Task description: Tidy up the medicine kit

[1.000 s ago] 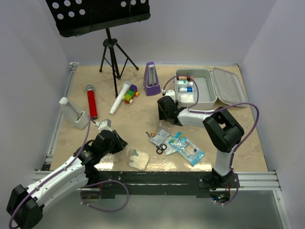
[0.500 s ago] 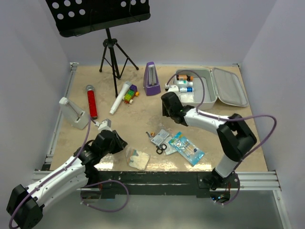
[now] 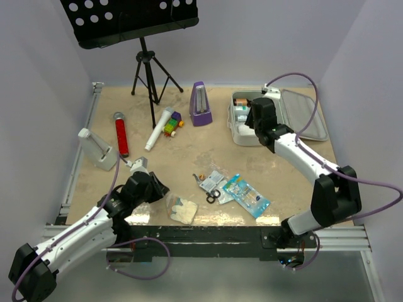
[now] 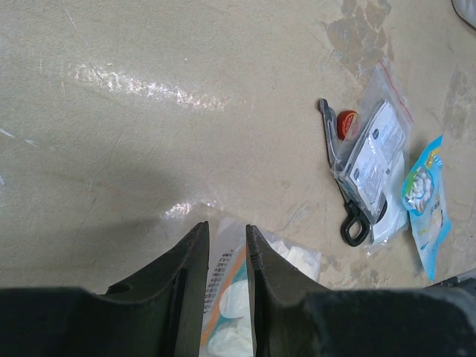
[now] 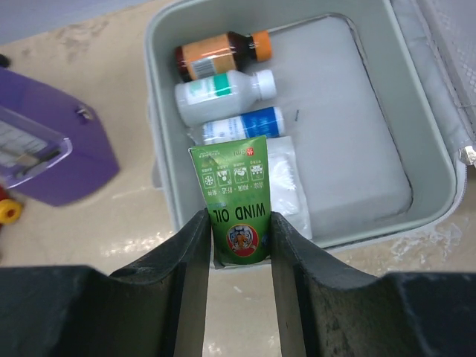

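Observation:
The medicine kit [image 3: 275, 119] lies open at the back right, its lid [image 3: 306, 113] flat to the right. In the right wrist view its grey tray [image 5: 357, 134] holds a brown bottle [image 5: 219, 53], a white bottle [image 5: 223, 89], a blue-labelled bottle [image 5: 242, 125] and a white packet [image 5: 286, 178]. My right gripper [image 5: 238, 219] [image 3: 252, 123] is shut on a green "wind oil" box [image 5: 238, 197] over the tray's near-left edge. My left gripper [image 4: 227, 227] [image 3: 157, 187] hovers with a narrow gap, open, above a clear bag of cotton [image 4: 297, 260] [image 3: 182, 209].
Scissors and a clear packet [image 3: 213, 185] lie beside a blue packet [image 3: 247, 196] at front centre. A purple metronome [image 3: 201, 105] stands just left of the kit. A music stand [image 3: 148, 69], white microphone [image 3: 158, 128], red microphone [image 3: 121, 135] and white holder [image 3: 97, 150] occupy the left.
My right arm swung from the table left of the kit to above its tray, and its jaws closed on the green box. The left arm has not moved.

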Available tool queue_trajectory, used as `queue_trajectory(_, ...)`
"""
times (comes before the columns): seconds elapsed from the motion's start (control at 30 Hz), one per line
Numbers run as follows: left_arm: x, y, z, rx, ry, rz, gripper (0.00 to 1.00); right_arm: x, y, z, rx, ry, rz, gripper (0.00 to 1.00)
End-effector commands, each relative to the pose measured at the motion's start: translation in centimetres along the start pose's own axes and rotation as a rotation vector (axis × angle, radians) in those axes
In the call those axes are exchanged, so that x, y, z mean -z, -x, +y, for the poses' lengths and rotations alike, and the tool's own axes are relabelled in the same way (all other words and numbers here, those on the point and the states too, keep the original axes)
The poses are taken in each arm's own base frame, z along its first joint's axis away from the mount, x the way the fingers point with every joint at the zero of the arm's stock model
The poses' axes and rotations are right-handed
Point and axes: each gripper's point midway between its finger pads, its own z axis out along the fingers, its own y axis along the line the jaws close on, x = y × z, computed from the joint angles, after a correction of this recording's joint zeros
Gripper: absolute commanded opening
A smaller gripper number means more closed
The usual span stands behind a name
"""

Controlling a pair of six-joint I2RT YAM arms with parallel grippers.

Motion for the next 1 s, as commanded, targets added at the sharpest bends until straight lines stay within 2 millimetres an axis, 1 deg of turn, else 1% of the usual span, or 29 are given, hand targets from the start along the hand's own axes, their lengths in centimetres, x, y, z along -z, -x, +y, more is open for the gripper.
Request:
queue_trajectory(0.0,-0.2,0.1,-0.3,0.001,-0.017,-0.006,0.31,-2.4,-1.4,0.5,-0.006,0.012,0.04,0.35)
queue_trajectory(0.07,-0.3,0.1,-0.2,-0.003,-0.012,-0.002,0.31,-3.8,-2.9,0.5,-0.002,0.007,0.07,0.35)
queue_trajectory(0.13,-0.3,0.0,0.0,-0.009,-0.001,0.0,0.31,-5.0,-3.8,0.5,-0.002,0.012,0.089,0.35)
queue_trajectory(0.27,-0.5,0.0,0.4,-0.015,0.015,-0.004,0.31,-6.6,-5.2,0.4,0.019,0.001,0.118,0.35)
queue_trajectory(0.43,-0.7,0.1,0.5,-0.018,0.022,-0.01,0.31,-7.3,-6.9,0.5,0.062,0.013,0.157,0.36)
queue_trajectory(0.57,-1.0,0.0,0.4,-0.02,0.023,0.001,0.31,-7.3,-8.0,0.2,0.101,0.024,0.184,0.4)
queue_trajectory(0.63,-1.2,-0.3,0.3,-0.023,0.021,0.011,0.31,-7.0,-7.8,0.1,0.105,0.027,0.179,0.46)
queue_trajectory(0.77,-1.2,-0.3,0.2,-0.018,0.015,0.014,0.31,-6.1,-6.7,0.4,0.095,0.046,0.151,0.55)
queue_trajectory(0.9,-1.2,-0.3,0.1,-0.012,0.009,0.015,0.31,-5.3,-5.3,0.4,0.071,0.045,0.129,0.59)
queue_trajectory(0.97,-1.1,-0.3,0.0,-0.01,0.007,0.013,0.31,-4.1,-3.8,0.6,0.048,0.06,0.092,0.59)
